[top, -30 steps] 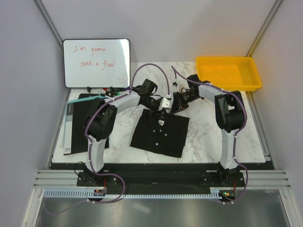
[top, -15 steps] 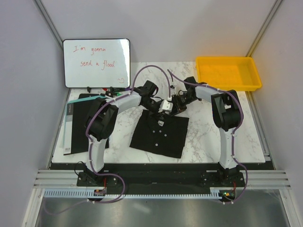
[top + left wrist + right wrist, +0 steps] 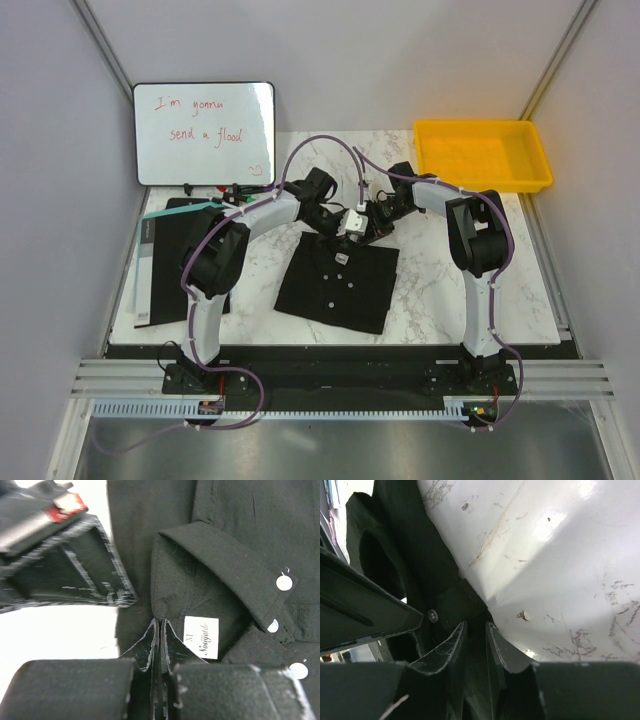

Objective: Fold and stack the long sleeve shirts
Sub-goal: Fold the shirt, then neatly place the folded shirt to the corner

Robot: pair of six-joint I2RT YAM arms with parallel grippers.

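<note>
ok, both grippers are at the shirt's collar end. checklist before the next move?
1. Left gripper shut: ok, its fingertips meet.
2. Cloth caught in the left gripper: cannot tell; it closes at the collar edge, beside the label.
3. Right gripper on the shirt: ok, black cloth sits between its fingers.
4. Grippers apart: ok, but close, side by side at the far edge of the shirt.
5. Shirt flat on the table: ok, folded, buttons up.
</note>
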